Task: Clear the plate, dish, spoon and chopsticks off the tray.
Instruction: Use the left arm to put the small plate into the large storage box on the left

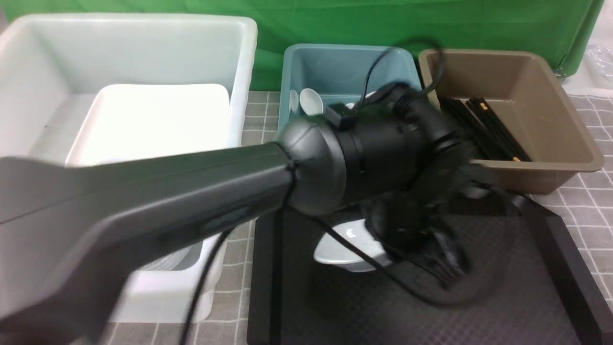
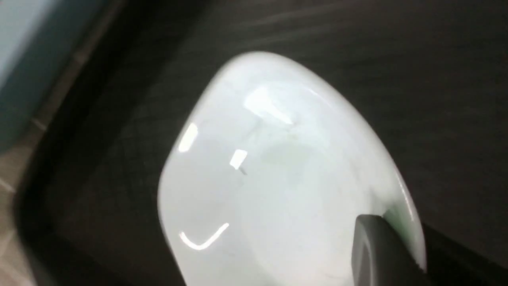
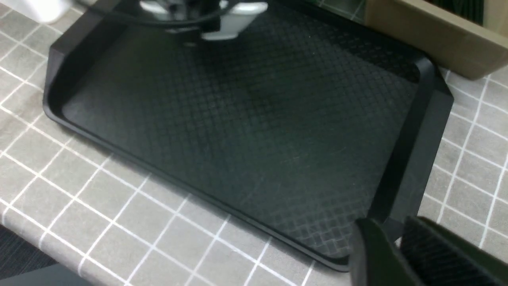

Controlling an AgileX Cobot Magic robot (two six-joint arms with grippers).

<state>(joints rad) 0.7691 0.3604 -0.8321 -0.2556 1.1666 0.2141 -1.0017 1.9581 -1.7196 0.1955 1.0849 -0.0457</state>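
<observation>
My left gripper (image 1: 383, 242) reaches down over the far part of the black tray (image 1: 479, 297) and is shut on the rim of a small white dish (image 1: 347, 244). In the left wrist view one finger (image 2: 377, 254) lies inside the dish (image 2: 278, 171) and the other is outside the rim, with the tray behind blurred. The large plate (image 1: 153, 120) lies in the white bin. Spoons (image 1: 311, 100) rest in the teal bin, and the chopsticks (image 1: 483, 124) in the brown bin. My right gripper (image 3: 391, 230) hovers by the tray's (image 3: 238, 119) near corner, open by a narrow gap, holding nothing.
The white bin (image 1: 244, 52) stands at the back left, the teal bin (image 1: 287, 81) in the middle and the brown bin (image 1: 574, 139) at the back right, right behind the tray. A grey checked cloth (image 3: 79, 190) covers the table. My left arm hides much of the front view.
</observation>
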